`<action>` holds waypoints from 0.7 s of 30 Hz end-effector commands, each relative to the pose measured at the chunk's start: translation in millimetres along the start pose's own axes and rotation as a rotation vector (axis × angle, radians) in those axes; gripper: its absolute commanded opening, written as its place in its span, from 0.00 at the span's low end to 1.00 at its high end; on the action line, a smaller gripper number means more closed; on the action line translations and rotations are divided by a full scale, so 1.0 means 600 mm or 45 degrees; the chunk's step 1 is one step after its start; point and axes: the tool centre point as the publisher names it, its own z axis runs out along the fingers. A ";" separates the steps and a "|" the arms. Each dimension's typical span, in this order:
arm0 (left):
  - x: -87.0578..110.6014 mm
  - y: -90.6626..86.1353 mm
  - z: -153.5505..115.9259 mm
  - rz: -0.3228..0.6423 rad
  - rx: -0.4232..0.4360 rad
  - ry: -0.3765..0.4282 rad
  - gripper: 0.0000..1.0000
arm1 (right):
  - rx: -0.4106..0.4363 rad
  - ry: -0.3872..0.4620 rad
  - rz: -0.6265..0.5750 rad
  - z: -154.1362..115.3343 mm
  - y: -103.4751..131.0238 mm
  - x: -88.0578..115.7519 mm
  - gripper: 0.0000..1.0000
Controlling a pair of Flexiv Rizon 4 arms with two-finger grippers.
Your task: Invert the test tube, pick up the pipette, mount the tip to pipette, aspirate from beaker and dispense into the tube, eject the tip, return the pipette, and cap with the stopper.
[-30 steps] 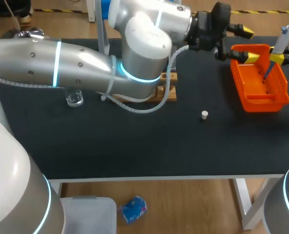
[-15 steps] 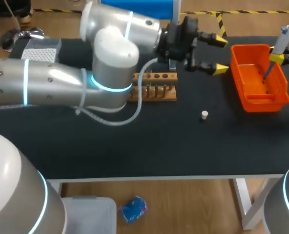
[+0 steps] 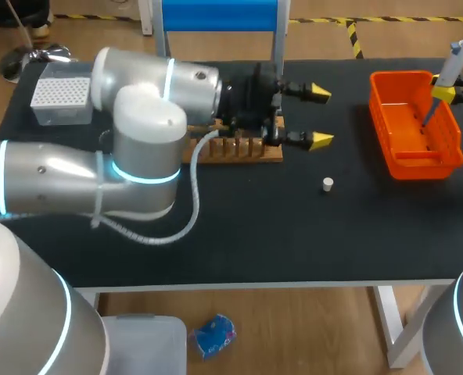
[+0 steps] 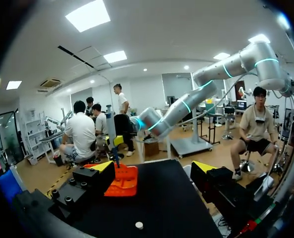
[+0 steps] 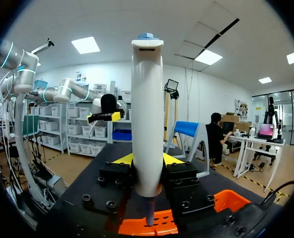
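Left pincer [image 3: 318, 116] spread wide, stopper [image 3: 328, 184] near it. Right pincer [image 5: 147, 159] pinching upright pipette [image 5: 147, 114], orange basket [image 5: 225, 200] under it.

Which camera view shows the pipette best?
The right wrist view: the pipette stands upright between the right gripper's fingers, close and large. The head view shows it small at the table's edge, over the orange basket. The left wrist view shows it tiny, far ahead.

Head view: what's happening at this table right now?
The right gripper is shut on the pipette, holding it over the orange basket. The left gripper hangs open and empty by the wooden tube rack. The white stopper lies loose on the table between rack and basket, so capping is not yet done.
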 end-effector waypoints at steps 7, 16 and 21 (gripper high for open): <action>0.030 0.042 -0.055 -0.024 0.097 -0.147 1.00 | 0.003 0.001 -0.001 0.000 0.001 0.000 0.00; 0.033 0.063 -0.076 -0.049 0.115 -0.167 1.00 | 0.003 0.001 -0.001 0.000 0.001 0.000 0.00; 0.032 0.062 -0.077 -0.040 0.103 -0.155 1.00 | 0.003 0.001 -0.001 0.000 0.001 0.000 0.00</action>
